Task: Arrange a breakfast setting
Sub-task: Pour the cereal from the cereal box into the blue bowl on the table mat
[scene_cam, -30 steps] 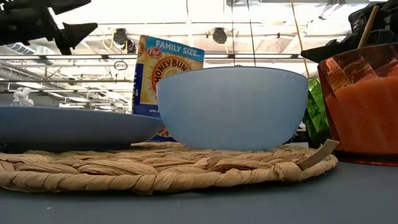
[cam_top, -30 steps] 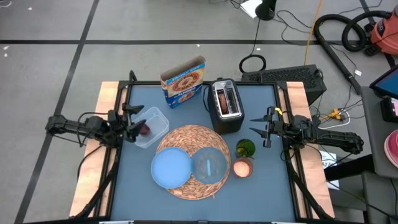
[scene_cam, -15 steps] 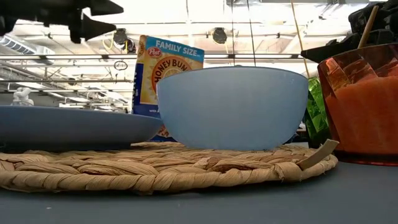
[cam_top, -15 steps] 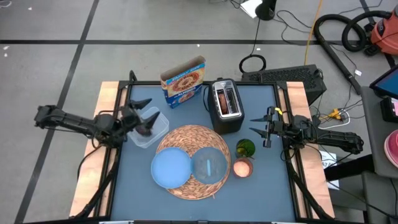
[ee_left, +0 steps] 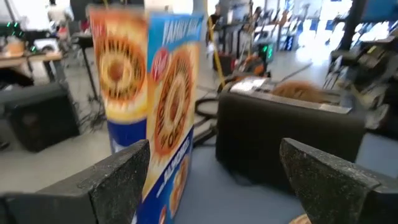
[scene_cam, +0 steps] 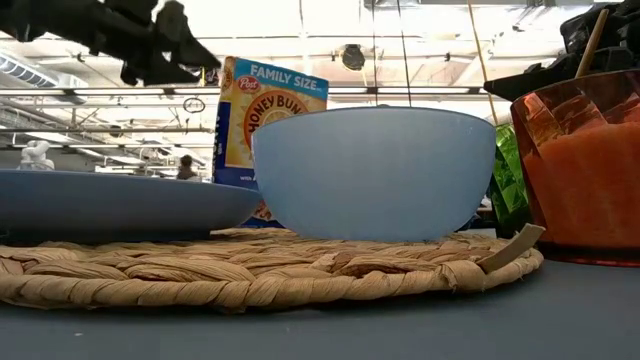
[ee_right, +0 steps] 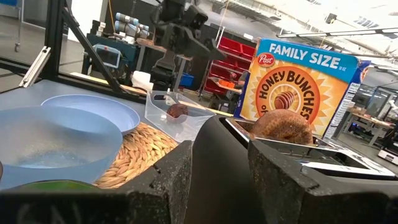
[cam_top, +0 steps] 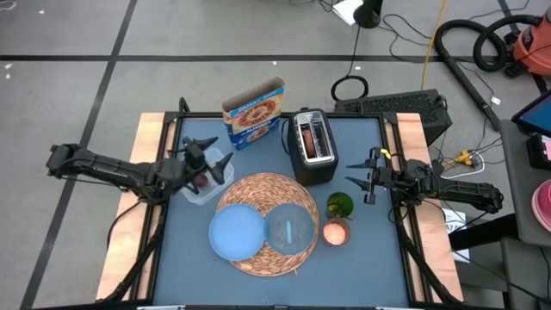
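A round straw mat (cam_top: 258,191) lies at the table's middle with a light-blue plate (cam_top: 236,233) and a clear bowl (cam_top: 291,228) on it. An orange-pink cup (cam_top: 336,232) stands to the mat's right. A brown bagel (ee_right: 283,127) sticks up from a slot of the toaster (cam_top: 312,148). A small dark-red fruit (cam_top: 200,181) lies in a clear square tub (cam_top: 217,176). My left gripper (cam_top: 203,160) hangs open and empty above the tub, pointing toward the cereal box and toaster. My right gripper (cam_top: 365,181) waits open at the right, facing the toaster. No loose cereal shows.
A family-size cereal box (cam_top: 254,112) stands at the far edge, left of the toaster. A green object (cam_top: 340,205) sits between the toaster and the cup. Bare blue table (cam_top: 362,275) shows along the near edge and the near corners.
My left gripper has gone down and toward the table's right, from the tub's left side to above the tub, and has turned toward the far edge. The fruit stays in the tub.
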